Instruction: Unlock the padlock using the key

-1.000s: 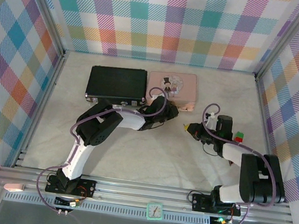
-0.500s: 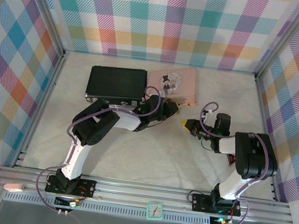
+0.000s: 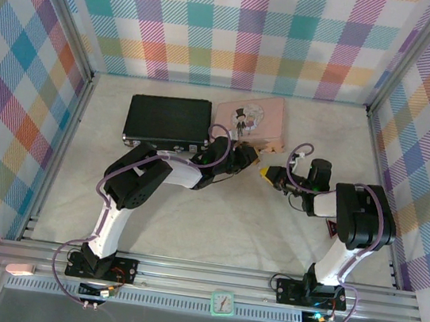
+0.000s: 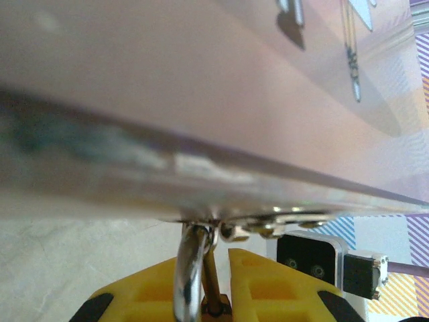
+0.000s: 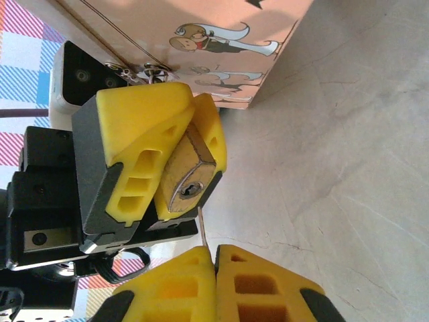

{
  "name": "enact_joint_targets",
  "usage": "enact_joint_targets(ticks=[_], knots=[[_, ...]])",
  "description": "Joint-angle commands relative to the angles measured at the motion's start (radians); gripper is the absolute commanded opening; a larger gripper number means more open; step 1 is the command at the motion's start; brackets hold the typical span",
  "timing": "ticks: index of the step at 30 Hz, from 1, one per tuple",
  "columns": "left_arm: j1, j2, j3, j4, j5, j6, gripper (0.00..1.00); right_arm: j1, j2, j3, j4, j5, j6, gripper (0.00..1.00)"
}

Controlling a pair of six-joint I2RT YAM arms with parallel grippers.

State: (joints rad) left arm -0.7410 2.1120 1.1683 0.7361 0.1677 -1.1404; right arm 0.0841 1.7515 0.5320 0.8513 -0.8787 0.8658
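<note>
The left gripper point(image 4: 218, 285) clamps the padlock point(image 5: 188, 176) between its fingers by the flat sides. It is hard, smooth brass and may twist. The right gripper point(image 5: 214, 268) is clenched on the thin, stiff key point(image 5: 200, 225), whose tip is just below the keyhole.

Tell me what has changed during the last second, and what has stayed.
The right claw, shut on the key, moved left and away from the bases, toward the padlock, its arm folding inward. The left claw rose slightly with the padlock in its grip. The black case stayed put; nothing was let go.
</note>
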Motion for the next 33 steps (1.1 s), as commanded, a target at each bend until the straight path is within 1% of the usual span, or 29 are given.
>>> enact_joint_targets(ticks=[1, 15, 24, 30, 33], knots=[[-0.003, -0.023, -0.012, 0.04, 0.045, -0.054, 0.0, -0.005, 0.007, 0.017, 0.056, -0.036, 0.017, 0.0], [-0.011, -0.021, -0.001, 0.033, 0.057, -0.054, 0.0, -0.003, 0.067, 0.048, 0.132, -0.061, 0.077, 0.0], [-0.015, -0.041, -0.002, 0.026, 0.082, -0.051, 0.0, -0.003, 0.071, 0.06, 0.127, -0.073, 0.079, 0.0], [-0.019, -0.043, -0.013, 0.084, 0.134, -0.074, 0.0, -0.005, 0.051, 0.096, 0.046, -0.042, 0.063, 0.0], [-0.025, -0.06, -0.025, 0.085, 0.151, -0.082, 0.0, -0.005, 0.057, 0.122, 0.012, -0.03, 0.061, 0.0]])
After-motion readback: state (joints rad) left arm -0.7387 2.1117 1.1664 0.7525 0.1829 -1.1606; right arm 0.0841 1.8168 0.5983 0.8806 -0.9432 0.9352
